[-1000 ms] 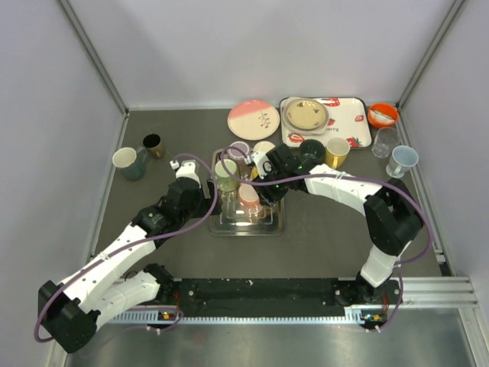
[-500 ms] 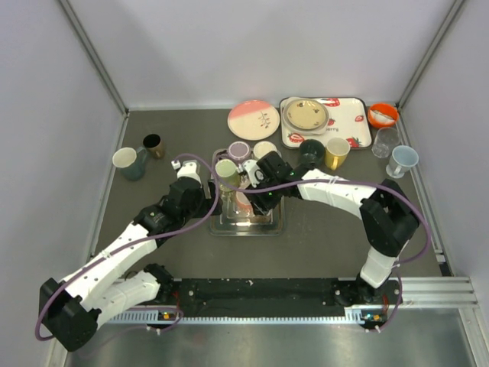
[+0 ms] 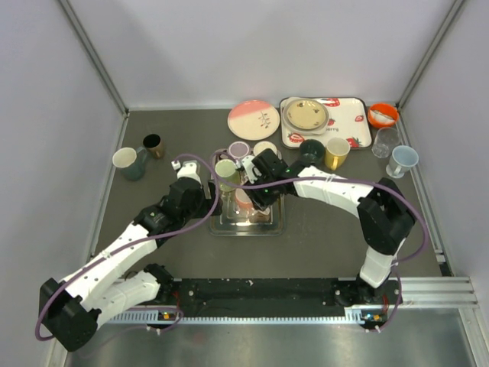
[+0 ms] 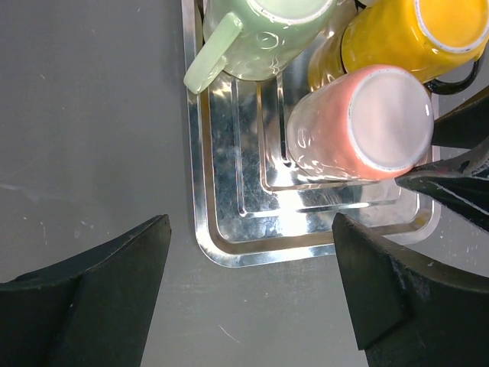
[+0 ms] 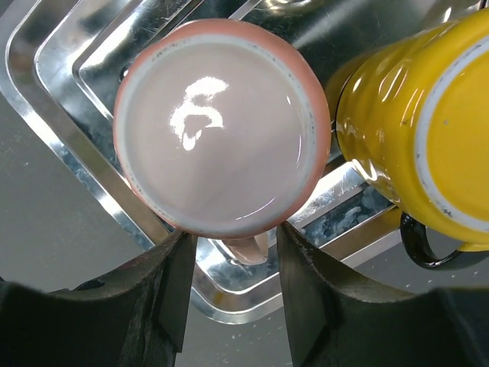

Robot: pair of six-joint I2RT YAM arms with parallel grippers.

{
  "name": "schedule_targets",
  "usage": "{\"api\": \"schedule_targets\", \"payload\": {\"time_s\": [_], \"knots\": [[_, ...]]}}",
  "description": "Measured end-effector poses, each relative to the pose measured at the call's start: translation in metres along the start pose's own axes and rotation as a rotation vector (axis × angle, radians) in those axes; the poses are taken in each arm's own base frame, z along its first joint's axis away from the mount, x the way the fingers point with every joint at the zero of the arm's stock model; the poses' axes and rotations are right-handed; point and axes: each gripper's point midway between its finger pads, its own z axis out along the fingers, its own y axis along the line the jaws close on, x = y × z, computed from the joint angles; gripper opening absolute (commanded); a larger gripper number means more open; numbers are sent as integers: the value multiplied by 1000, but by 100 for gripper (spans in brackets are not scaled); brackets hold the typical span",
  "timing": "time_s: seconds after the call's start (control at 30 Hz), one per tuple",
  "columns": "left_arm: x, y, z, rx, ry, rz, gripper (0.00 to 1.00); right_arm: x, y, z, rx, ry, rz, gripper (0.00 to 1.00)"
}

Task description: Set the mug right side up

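Observation:
The pink mug (image 3: 246, 201) stands upside down on the metal tray (image 3: 229, 228), its flat base (image 5: 221, 126) facing up. Its handle (image 5: 248, 248) points toward the tray's near rim. My right gripper (image 5: 235, 252) is open, one finger on each side of the handle, with a small gap on both sides. In the left wrist view the mug (image 4: 359, 122) sits beyond my left gripper (image 4: 252, 260). That gripper hangs wide open over the table by the tray's corner (image 4: 221, 252), holding nothing.
A green mug (image 4: 263, 30) and a yellow mug (image 5: 428, 130) share the tray, close behind the pink one. Behind stand a pink plate (image 3: 253, 118), a strawberry tray (image 3: 325, 122), a gold cup (image 3: 337, 153) and a dark mug (image 3: 311, 149). Two cups (image 3: 131, 163) stand at left.
My right gripper moved slightly left at the pink mug, and its jaws narrowed a little around the handle. The left arm stayed put.

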Motion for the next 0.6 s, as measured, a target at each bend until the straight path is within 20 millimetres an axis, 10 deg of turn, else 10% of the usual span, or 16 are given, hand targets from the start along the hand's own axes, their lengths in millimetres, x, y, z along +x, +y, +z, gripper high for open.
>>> {"api": "schedule_targets", "payload": {"time_s": [0.6], "knots": [[2,1,1,-3,5,1,92,10,-5,12,29,45,15,0]]}}
